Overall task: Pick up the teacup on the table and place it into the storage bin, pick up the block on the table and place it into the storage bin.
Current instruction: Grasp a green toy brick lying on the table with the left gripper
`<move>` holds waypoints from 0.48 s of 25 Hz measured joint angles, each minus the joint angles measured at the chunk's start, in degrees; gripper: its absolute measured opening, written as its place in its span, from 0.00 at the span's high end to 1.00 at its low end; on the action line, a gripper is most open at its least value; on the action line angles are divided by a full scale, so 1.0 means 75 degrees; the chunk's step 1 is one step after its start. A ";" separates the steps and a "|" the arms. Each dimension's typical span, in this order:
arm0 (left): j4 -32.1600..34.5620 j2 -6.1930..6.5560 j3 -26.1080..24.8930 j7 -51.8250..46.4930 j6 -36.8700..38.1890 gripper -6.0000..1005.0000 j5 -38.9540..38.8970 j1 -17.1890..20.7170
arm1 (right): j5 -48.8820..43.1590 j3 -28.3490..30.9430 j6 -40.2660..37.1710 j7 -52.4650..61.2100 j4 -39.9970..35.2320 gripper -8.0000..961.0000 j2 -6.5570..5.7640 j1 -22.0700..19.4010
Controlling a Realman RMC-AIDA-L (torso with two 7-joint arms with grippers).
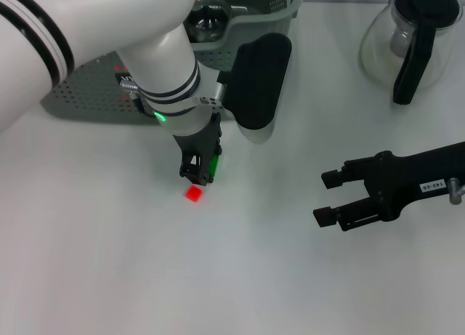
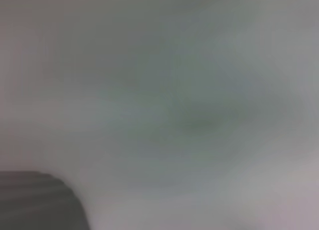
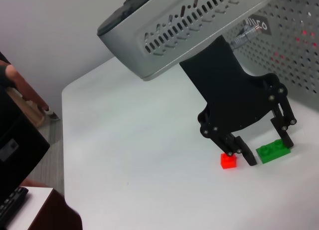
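The green block (image 3: 272, 150) sits between my left tool's (image 3: 264, 152) fingers, gripped; a red block (image 3: 229, 160) lies just outside. My right tool (image 1: 328, 198) rests open.

The table (image 1: 109, 277) was white and smooth, and it filled nearly all of the head view. Soft grey shadows lay on it, and the light was bright and even. In the right wrist view the table had a rounded corner (image 3: 70, 93). Behind that corner stood a plain pale wall (image 3: 55, 30) with nothing on it. Below the table edge was a strip of grey floor (image 3: 52, 155). A dark box-like thing (image 3: 17, 150) stood near the edge of that view, too cut off to name. A reddish-brown piece of furniture (image 3: 47, 212) showed at the corner of the picture. The left wrist view was only a grey blur.
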 joint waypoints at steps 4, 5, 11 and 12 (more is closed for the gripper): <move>0.0000 0.0000 0.0067 -0.0038 -0.0017 0.52 -0.0003 -0.0018 | 0.0000 0.0000 0.0013 -0.0066 0.0039 0.08 0.0000 -0.0006; 0.0000 0.0000 0.0085 -0.0044 -0.0028 0.52 -0.0006 -0.0020 | 0.0000 0.0000 0.0020 -0.0079 0.0058 0.08 0.0000 -0.0008; -0.0011 -0.0011 0.0119 -0.0067 -0.0060 0.52 -0.0038 -0.0051 | 0.0000 0.0001 0.0046 -0.0098 0.0085 0.08 0.0000 -0.0033; -0.0023 -0.0011 0.0118 -0.0067 -0.0061 0.52 -0.0046 -0.0064 | 0.0000 0.0000 0.0047 -0.0101 0.0086 0.08 0.0000 -0.0034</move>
